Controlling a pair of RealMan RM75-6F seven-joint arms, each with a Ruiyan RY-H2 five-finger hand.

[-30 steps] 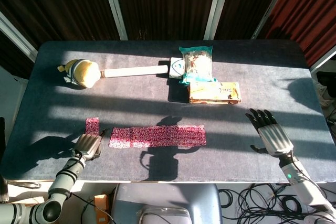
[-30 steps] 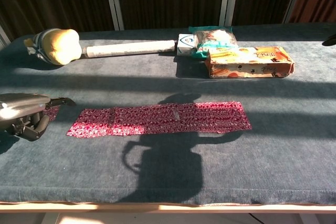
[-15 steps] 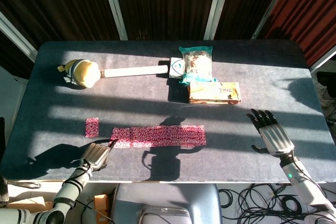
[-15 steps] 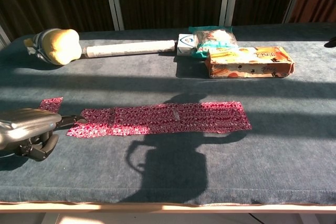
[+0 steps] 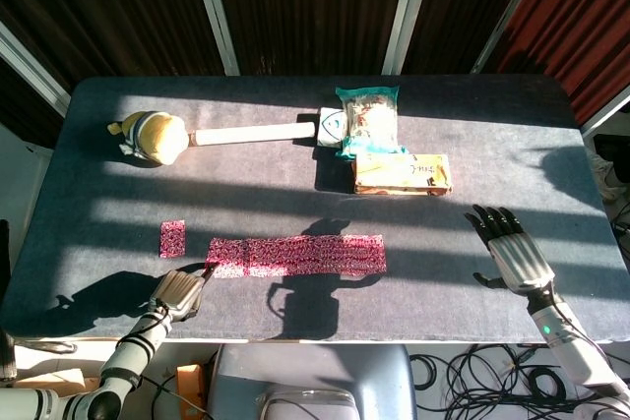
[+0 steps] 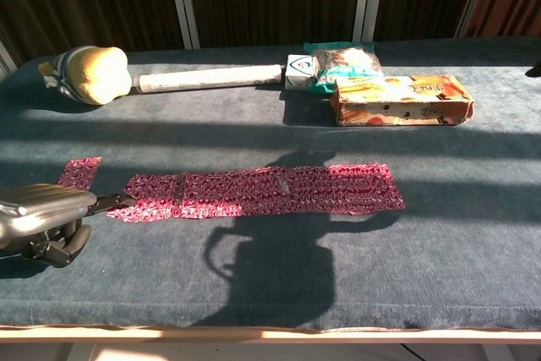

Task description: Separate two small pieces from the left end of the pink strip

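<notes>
The long pink strip [image 5: 295, 256] [image 6: 262, 192] lies flat across the middle of the dark table. One small pink piece [image 5: 172, 238] [image 6: 79, 172] lies apart, just left of the strip's left end. My left hand [image 5: 177, 290] [image 6: 42, 217] rests near the front edge with its fingers curled under. One outstretched fingertip [image 5: 208, 269] [image 6: 118, 202] touches the strip's left corner. My right hand [image 5: 512, 255] rests open at the front right, far from the strip, fingers spread and holding nothing.
At the back stand a yellow plush toy [image 5: 150, 135], a white roll [image 5: 251, 133], a teal snack bag [image 5: 366, 117] and an orange box [image 5: 404, 173]. The table's front edge [image 6: 270, 331] runs just below my left hand.
My left hand slid off the small piece, toward the front edge and rightward to the strip's left end. The small piece now lies uncovered. The right hand barely moved.
</notes>
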